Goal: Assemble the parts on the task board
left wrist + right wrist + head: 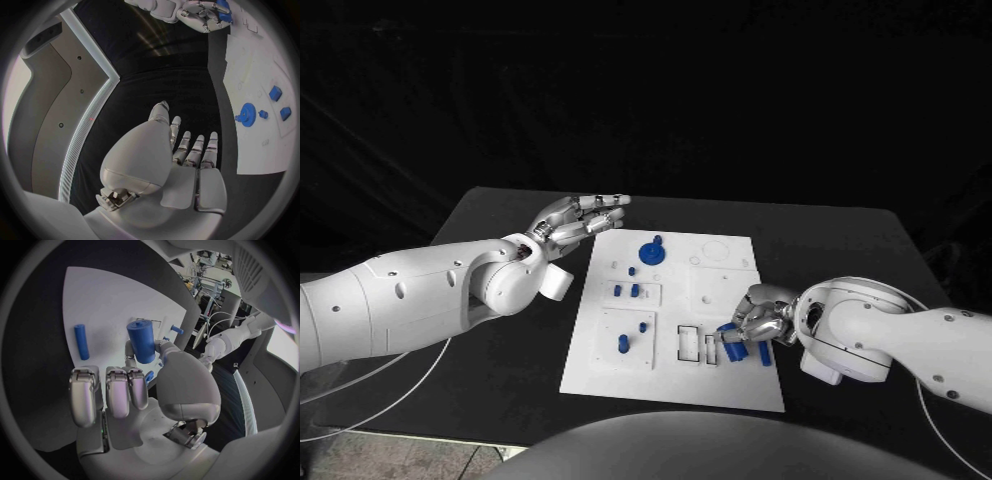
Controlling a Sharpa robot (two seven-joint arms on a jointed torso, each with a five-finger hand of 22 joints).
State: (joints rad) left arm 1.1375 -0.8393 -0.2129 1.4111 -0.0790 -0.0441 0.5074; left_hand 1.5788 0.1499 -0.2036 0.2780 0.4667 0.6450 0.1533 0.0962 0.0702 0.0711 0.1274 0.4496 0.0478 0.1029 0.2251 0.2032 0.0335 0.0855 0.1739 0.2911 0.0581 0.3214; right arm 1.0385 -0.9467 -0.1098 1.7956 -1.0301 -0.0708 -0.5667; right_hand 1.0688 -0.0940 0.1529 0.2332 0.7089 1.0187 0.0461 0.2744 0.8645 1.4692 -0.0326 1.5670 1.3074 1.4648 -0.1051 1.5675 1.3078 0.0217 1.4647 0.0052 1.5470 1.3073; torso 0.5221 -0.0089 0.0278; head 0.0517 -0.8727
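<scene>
The white task board (pixel 678 375) lies in the middle of the black table. My right hand (pixel 759 318) hovers over its near right part and holds a thick blue cylinder (pixel 142 340) on its side between thumb and curled fingers. A thin blue rod (pixel 81 341) lies flat on the board beside it, the same rod (pixel 764 352) sitting just right of the hand. My left hand (pixel 583 214) floats over the table off the board's far left corner, fingers stretched out and holding nothing. A blue gear (pixel 652 250) stands on the far part of the board.
Small blue pieces (pixel 629 291) sit mid-board and another (pixel 623 344) in the near left square plate. Rectangular slots (pixel 689 343) open near the right hand. The left wrist view has the gear (pixel 247 114) and two blue blocks (pixel 275 93). Bare table flanks the board.
</scene>
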